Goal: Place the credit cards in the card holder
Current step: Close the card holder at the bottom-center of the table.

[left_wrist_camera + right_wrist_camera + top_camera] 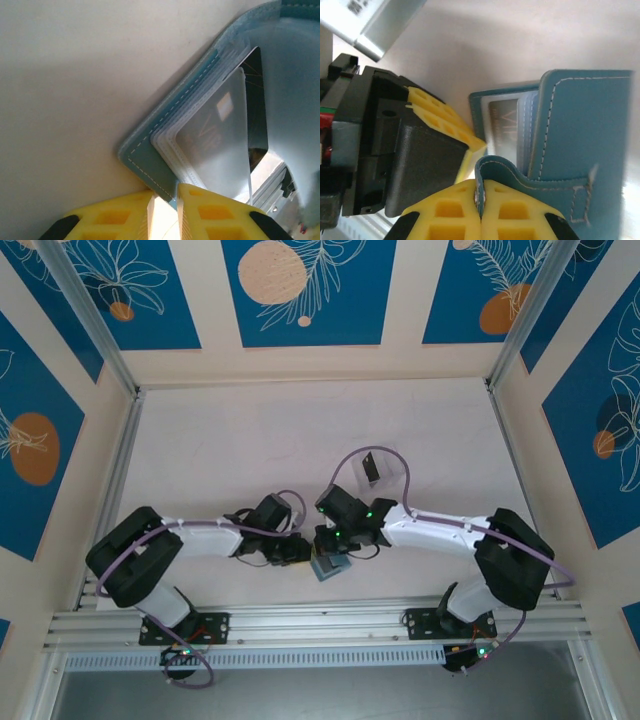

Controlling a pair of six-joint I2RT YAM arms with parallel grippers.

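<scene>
- The left fingers [166,194] are closed down to a narrow gap, with a corner of the card holder [146,161] at their yellow tips.
- The right fingers [481,192] are pressed together on the card holder's teal strap, which curls up from between the tips.
- The card holder [585,125] lies open just beyond the right fingers. Its stitched teal cover is up and its pocket side is turned toward the left fingers [470,140].
- Just past the left fingertips, a grey credit card [220,140] sits in the stacked pockets. A black credit card [258,107] stands behind it, farther from the tips.
- From above, both sets of fingers meet at the card holder [328,568] on the pale tabletop [220,440].
- Beyond the right arm's wrist, well apart from the fingers, stands a clear plastic box [388,478] with a dark card [371,468] inside.
</scene>
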